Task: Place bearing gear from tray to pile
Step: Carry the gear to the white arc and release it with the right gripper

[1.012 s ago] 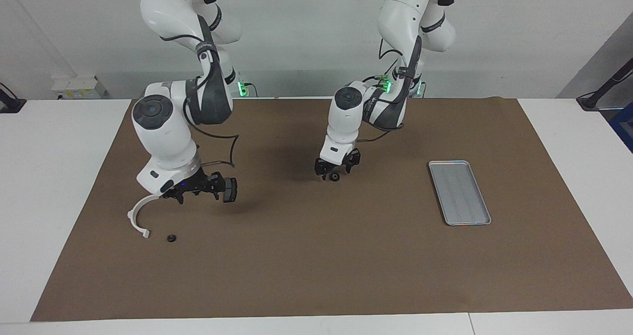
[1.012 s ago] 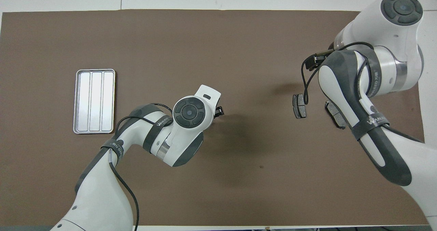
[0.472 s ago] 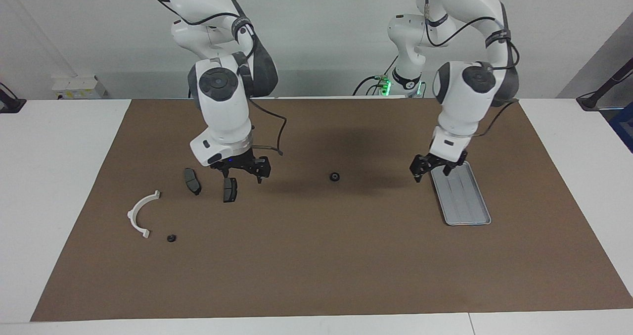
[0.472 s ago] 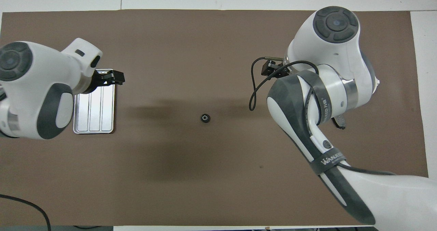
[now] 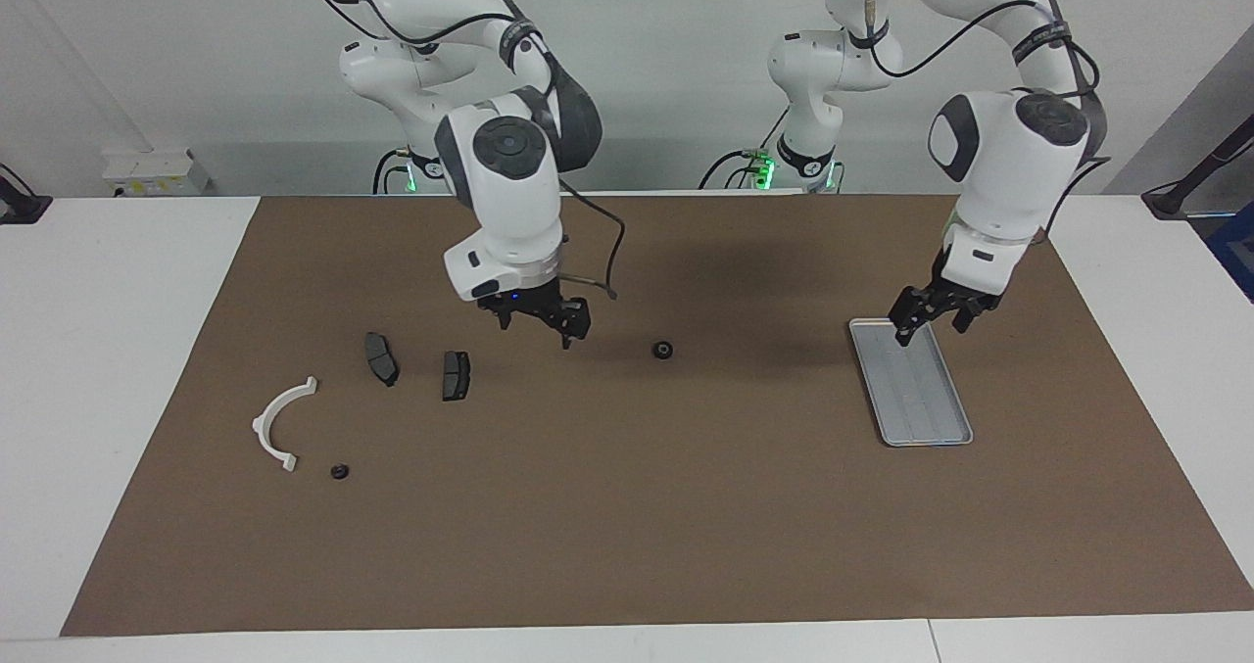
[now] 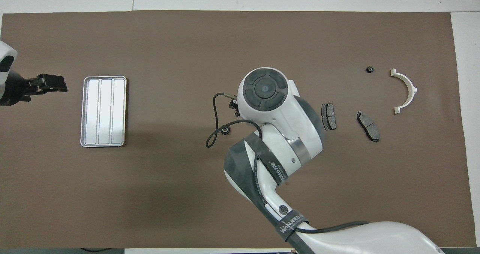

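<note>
Facing view showed the small black gear (image 5: pixel 662 351) lying on the brown mat (image 5: pixel 627 526) near the middle of the table, well apart from the metal tray (image 5: pixel 911 381) at the left arm's end. The right gripper (image 5: pixel 537 318) hung over the mat between the gear and two dark brake pads (image 5: pixel 456 375), fingers spread and holding nothing. The left gripper (image 5: pixel 931 315) hung high up near the tray, also spread and holding nothing. A white curved bracket (image 5: pixel 279 423) and another small black part (image 5: pixel 339 471) lay toward the right arm's end.
</note>
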Controlling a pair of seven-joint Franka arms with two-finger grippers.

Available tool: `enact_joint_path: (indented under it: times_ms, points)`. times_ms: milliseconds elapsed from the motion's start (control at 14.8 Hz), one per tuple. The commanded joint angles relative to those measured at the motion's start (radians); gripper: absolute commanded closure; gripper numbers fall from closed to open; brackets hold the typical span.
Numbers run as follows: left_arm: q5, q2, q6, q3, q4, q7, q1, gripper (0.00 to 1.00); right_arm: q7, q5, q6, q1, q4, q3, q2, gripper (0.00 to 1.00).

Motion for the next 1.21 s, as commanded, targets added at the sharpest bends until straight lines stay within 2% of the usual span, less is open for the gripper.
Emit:
enact_joint_path:
  times_ms: [0, 337, 675, 1147]
  points:
    - [0.009, -0.043, -0.085, -0.013, 0.005, 0.021, 0.010, 0.00, 0.061, 0.010, 0.088, 0.022, -0.078, -0.002, -0.012, 0.00]
    - [0.002, -0.069, -0.229, -0.015, 0.037, 0.066, 0.006, 0.00, 0.205, -0.042, 0.207, 0.128, -0.058, -0.003, 0.114, 0.00]
    - [0.002, -0.069, -0.358, -0.027, 0.121, 0.081, -0.003, 0.00, 0.230, -0.053, 0.224, 0.131, 0.045, -0.003, 0.223, 0.00]
    - [0.002, -0.089, -0.393, -0.036, 0.140, 0.081, -0.008, 0.00, 0.230, -0.074, 0.274, 0.125, 0.051, -0.002, 0.263, 0.00]
